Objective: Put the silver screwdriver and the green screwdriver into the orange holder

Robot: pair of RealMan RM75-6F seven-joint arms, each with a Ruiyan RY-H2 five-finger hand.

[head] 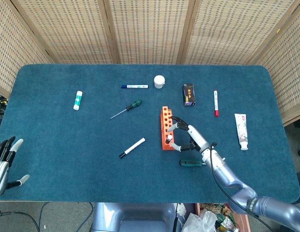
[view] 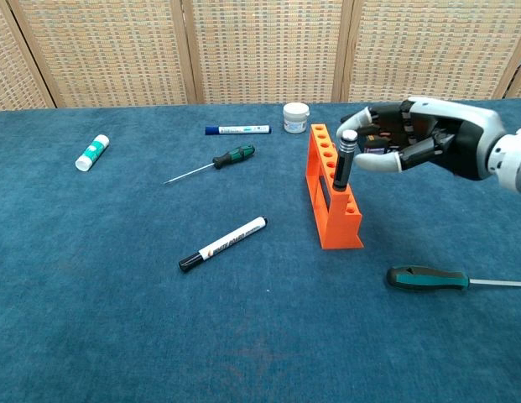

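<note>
Chest view: one silver screwdriver in orange holder, right hand fingers released.

Right hand hovers with fingers spread; left hand open.
</note>
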